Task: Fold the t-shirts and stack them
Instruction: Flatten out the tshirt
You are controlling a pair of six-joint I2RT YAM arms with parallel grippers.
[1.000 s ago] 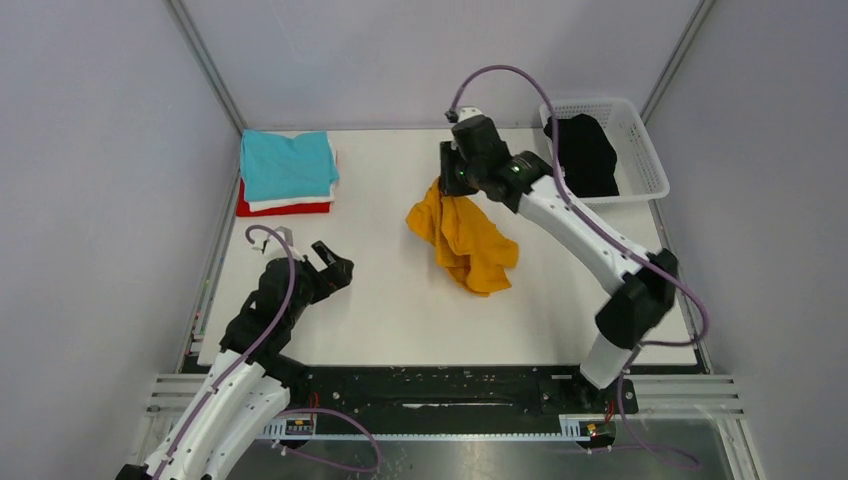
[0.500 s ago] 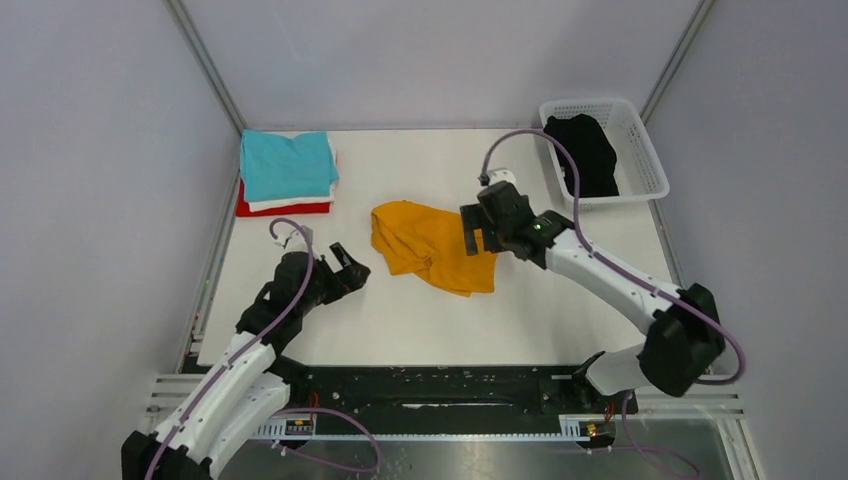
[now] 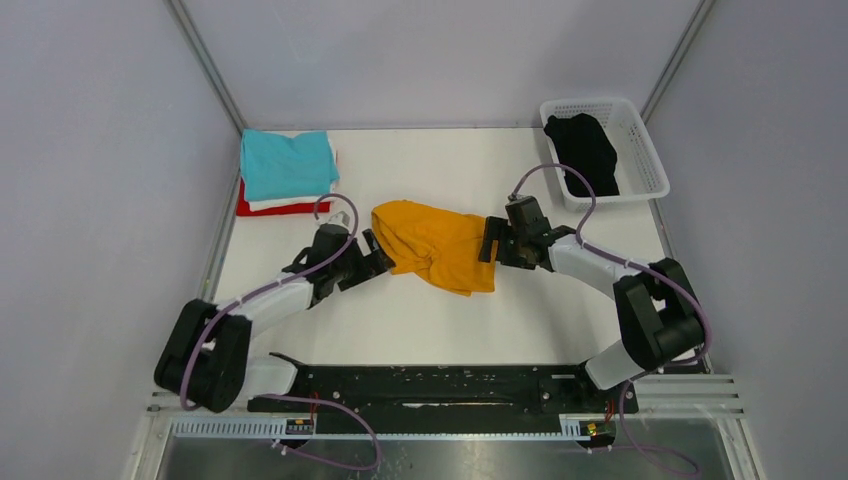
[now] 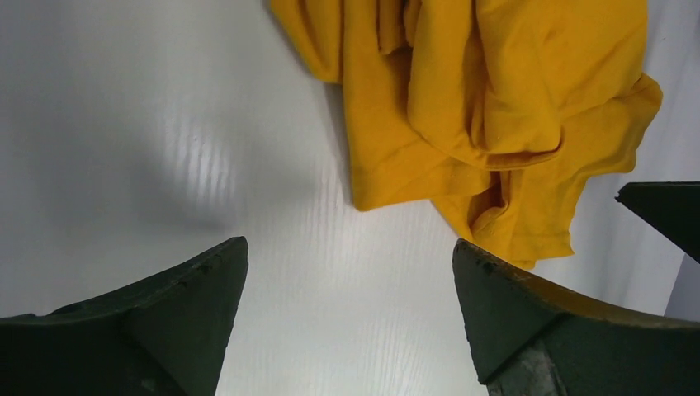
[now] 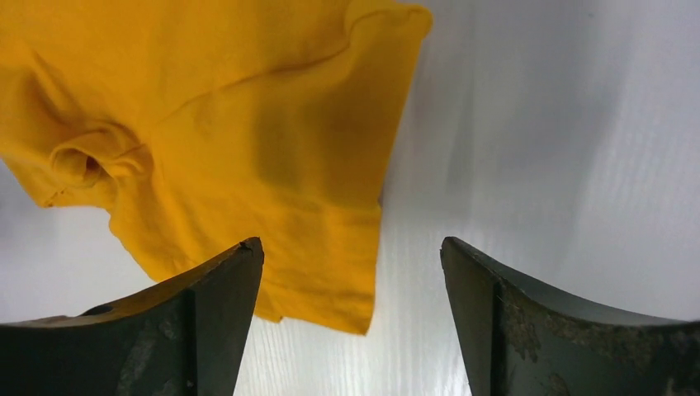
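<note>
Table (image 3: 440, 165): white, walled on three sides; everything below sits on it.

Mustard-orange t-shirt (image 3: 435, 245): the largest tee, lying crumpled in a loose heap at the middle of the table, between the two grippers. Its folds and a hem fill the top of the left wrist view (image 4: 462, 91), and it covers the upper left of the right wrist view (image 5: 206, 124).

White basket (image 3: 648, 160): plastic lattice, at the far right corner of the table.

Stack: at the far left corner, three folded tees lie one on another.

Teal t-shirt (image 3: 287, 165): top of the stack, folded flat.

Black t-shirt (image 3: 585, 150): bunched inside the basket, unfolded.

White t-shirt (image 3: 285, 204): under the teal one, only a thin edge showing.

Red t-shirt (image 3: 244, 203): bottom of the stack, showing along the left and near edges.

Left gripper (image 3: 378, 255): low over the table, just beside the left edge of the mustard-orange t-shirt. Its fingers are spread wide (image 4: 348, 247), with bare table between them and the cloth's hem just ahead; they hold nothing.

Right gripper (image 3: 487, 243): low at the right edge of the same tee. Its fingers are spread wide (image 5: 351, 243); a corner of the cloth lies between them, next to one finger, and is not pinched.
</note>
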